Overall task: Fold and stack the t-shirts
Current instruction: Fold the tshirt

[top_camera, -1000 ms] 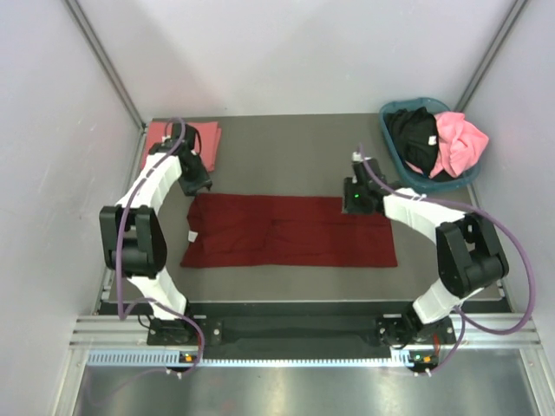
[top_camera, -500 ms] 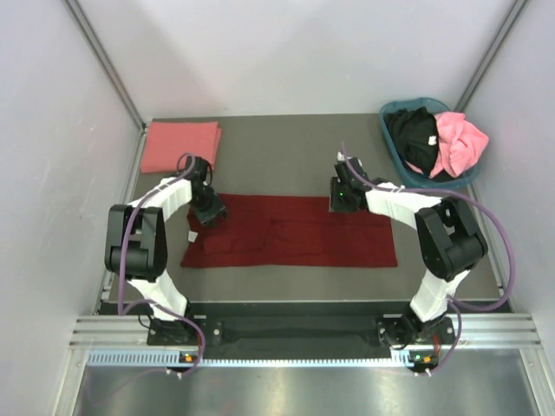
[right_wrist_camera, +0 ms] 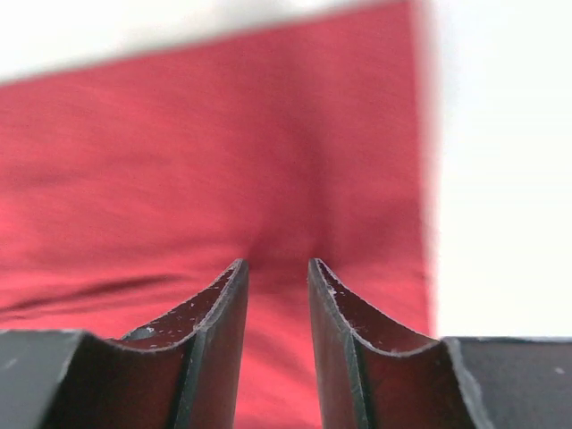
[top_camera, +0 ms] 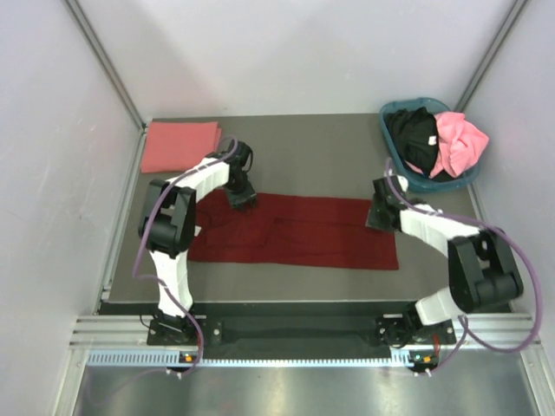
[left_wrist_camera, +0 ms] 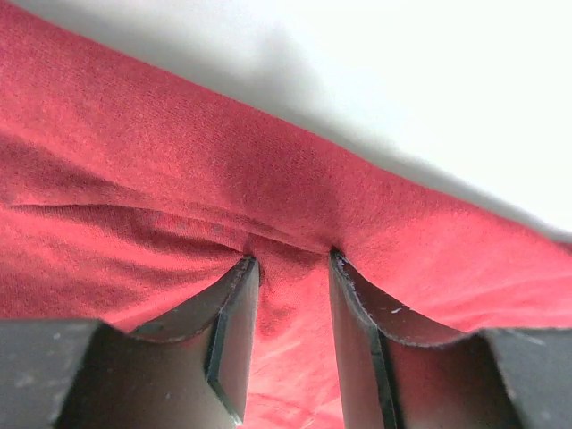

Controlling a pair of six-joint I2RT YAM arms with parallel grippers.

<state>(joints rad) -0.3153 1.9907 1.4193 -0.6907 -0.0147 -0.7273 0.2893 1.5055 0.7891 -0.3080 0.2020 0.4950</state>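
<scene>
Your left gripper [top_camera: 243,198] slid to the 10 o'clock hem of the dark maroon cloth t-shirt [top_camera: 303,238], fingers part open on it. The right gripper [top_camera: 379,217] reached 2 o'clock, grip unclear. The fold was pending.

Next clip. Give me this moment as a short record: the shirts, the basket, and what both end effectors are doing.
being folded: dark maroon t-shirt, lying flat as a long strip
done pile: salmon-pink t-shirt, folded, far left
basket: teal, far right, holds black t-shirt and bright pink t-shirt, both unfolded
left end effector: tips on the maroon shirt's far edge, cloth puckered between them, grip unclear
right end effector: tips on the maroon shirt near its far right corner, grip unclear
</scene>
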